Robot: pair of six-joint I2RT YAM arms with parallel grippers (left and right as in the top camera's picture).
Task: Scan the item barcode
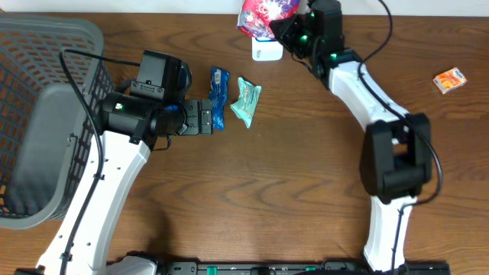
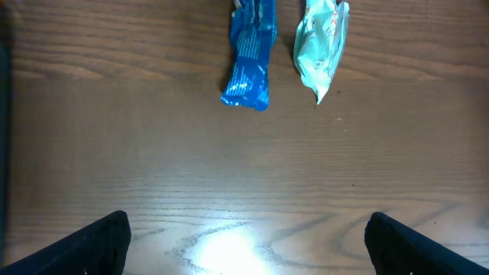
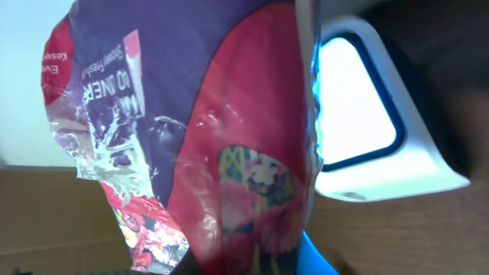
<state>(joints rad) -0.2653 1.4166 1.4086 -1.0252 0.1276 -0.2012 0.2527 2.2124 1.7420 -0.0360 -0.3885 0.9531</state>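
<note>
Overhead: R tool (image 1: 289, 32) at far edge of bench (image 1: 306, 176), clamped shut on a crinkly red-purple packet (image 1: 263, 14) held off the bench, just above and beside the white scanner (image 1: 267, 52). R wrist view: packet fills most of the frame, hanging in front of the scanner's left side; scanner's bright window w/ dark rounded border shows to the right of it, white print visible on the packet's purple part, no barcode that I can make out. R tool's own fingers can't be seen in that view. L tool (image 1: 203, 117) sits well above the bench centre-left, jaws wide apart and holding nothing; L wrist view shows both dark fingertips (image 2: 92, 244) at the bottom corners w/ bare wood btwn them. Just ahead of it lie a blue packet (image 1: 219, 98) and a teal packet (image 1: 246, 101), side by side, close but not touching. Grey basket (image 1: 46, 38) on the left edge. Small orange box (image 1: 449, 79) on the far right, well apart from everything else.
</note>
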